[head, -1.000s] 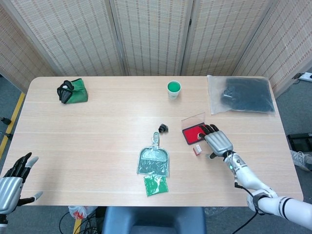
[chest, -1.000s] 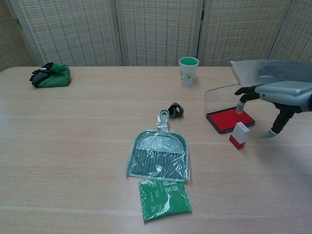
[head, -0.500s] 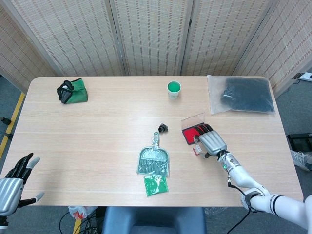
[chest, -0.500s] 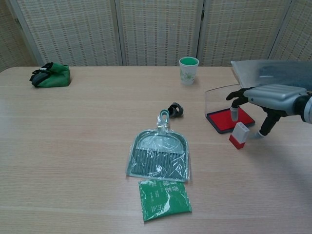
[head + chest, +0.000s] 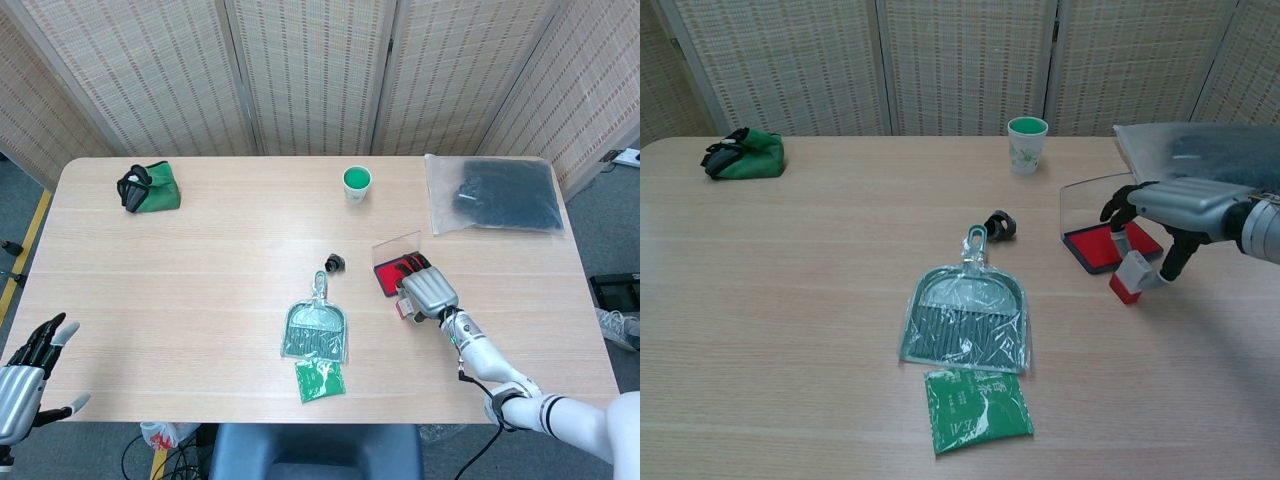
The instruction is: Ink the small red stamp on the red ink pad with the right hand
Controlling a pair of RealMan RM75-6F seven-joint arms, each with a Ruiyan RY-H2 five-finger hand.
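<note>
The small stamp [image 5: 1129, 277], white with a red base, stands on the table just in front of the red ink pad [image 5: 1092, 251], whose clear lid stands upright behind it. My right hand [image 5: 1162, 212] hangs over the stamp. Its thumb touches the stamp's right side, while a finger [image 5: 1118, 241] hovers at its upper left; the stamp still rests on the table. In the head view the right hand [image 5: 428, 289] covers most of the stamp [image 5: 402, 309] and part of the ink pad [image 5: 386, 277]. My left hand [image 5: 26, 374] is at the bottom left, beside the table, fingers spread and empty.
A bagged green dustpan [image 5: 966, 320] and a green packet [image 5: 977, 408] lie at the centre front, a small black object [image 5: 1000, 226] behind them. A green cup [image 5: 1027, 132] stands further back. A bagged black item [image 5: 500, 195] lies back right, a green pouch [image 5: 150, 187] back left.
My right hand has moved left and lowered over the stamp, its thumb and finger drawing in on either side. The stamp has not moved. My left hand has barely shifted.
</note>
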